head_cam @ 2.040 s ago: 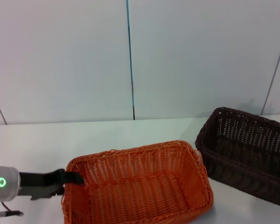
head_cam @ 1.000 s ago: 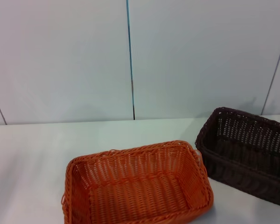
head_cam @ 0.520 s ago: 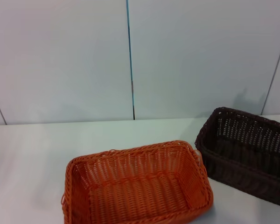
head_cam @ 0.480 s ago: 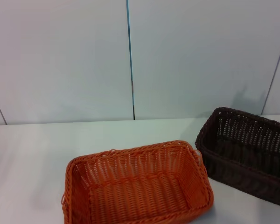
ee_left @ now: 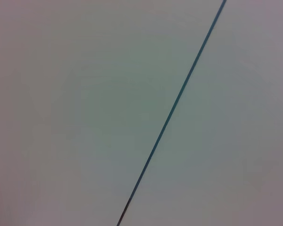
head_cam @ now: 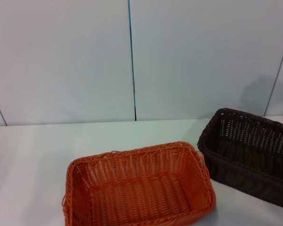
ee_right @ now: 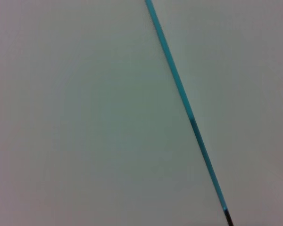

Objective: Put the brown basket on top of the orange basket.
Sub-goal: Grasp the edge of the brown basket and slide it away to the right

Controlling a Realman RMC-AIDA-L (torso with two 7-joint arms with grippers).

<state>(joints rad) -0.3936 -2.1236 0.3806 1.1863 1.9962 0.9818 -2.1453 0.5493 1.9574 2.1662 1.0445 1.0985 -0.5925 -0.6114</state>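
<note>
Orange basket: the orange basket sits upright on the white table, at the middle of the near edge, its open mouth up and nothing inside it.
Brown basket: the brown basket stands upright at the table's right edge, a little farther back than the orange one, also with nothing inside.
Spacing: the brown basket's near-left corner lies just beside the orange basket's far-right corner; I cannot tell whether the rims touch. The brown basket is not on top of the orange one.
My left gripper: out of sight in the head view; my left wrist camera faces only the pale wall and its thin dark seam, so I cannot say whether the fingers are apart or together.
My right gripper: likewise out of sight; my right wrist camera shows the same wall and a blue seam, and nothing of the fingers.
Backdrop: the panelled wall rises behind the table's far edge, a soft shadow on it above the brown basket.
</note>
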